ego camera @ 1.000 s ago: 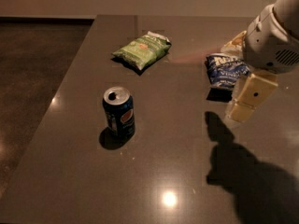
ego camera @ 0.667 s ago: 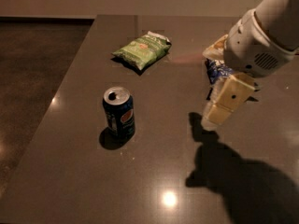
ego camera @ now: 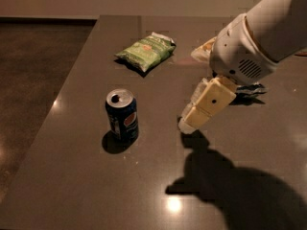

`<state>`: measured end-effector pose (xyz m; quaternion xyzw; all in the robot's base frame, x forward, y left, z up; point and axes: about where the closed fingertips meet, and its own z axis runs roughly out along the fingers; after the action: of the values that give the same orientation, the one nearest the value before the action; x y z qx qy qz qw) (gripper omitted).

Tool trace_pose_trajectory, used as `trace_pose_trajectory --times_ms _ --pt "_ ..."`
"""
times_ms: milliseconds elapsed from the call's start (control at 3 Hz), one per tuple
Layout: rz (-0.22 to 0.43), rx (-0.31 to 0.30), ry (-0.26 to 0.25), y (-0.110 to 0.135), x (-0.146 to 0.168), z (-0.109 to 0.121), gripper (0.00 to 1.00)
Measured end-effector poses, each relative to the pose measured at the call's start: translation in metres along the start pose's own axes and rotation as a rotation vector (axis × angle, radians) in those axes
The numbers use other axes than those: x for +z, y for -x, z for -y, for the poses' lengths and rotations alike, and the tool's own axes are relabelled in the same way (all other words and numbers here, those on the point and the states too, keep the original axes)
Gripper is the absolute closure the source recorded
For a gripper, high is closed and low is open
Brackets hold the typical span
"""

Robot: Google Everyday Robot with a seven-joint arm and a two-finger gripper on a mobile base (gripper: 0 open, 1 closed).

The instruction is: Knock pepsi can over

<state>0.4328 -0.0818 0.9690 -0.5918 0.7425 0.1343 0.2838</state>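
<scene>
The pepsi can (ego camera: pixel 122 115) stands upright on the dark grey table (ego camera: pixel 96 186), left of centre, dark blue with a silver top and a round logo. My gripper (ego camera: pixel 188 125) hangs from the white arm at the right, pointing down and left, its tip well above the table. It is to the right of the can, about a can's height away, not touching it.
A green snack bag (ego camera: pixel 146 51) lies at the back of the table. A blue-and-white snack bag (ego camera: pixel 249 87) lies mostly hidden behind the arm at the right. The table's left edge runs close to the can, with dark floor (ego camera: pixel 33 80) beyond it.
The arm and gripper have moved left, toward the can. They now cover most of the blue-and-white bag. The can has not moved.
</scene>
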Motion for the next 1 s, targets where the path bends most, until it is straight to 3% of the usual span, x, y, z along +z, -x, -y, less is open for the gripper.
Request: trace_pose_trajectory --times_ms 333,667,1000 --pt "0.034 -0.003 0.026 -0.002 0.008 -0.004 0.0" --pt "0.16 -0.014 0.095 0.021 0.043 -0.017 0.0" --pt "0.233 -0.02 0.12 0.038 0.063 -0.022 0.0"
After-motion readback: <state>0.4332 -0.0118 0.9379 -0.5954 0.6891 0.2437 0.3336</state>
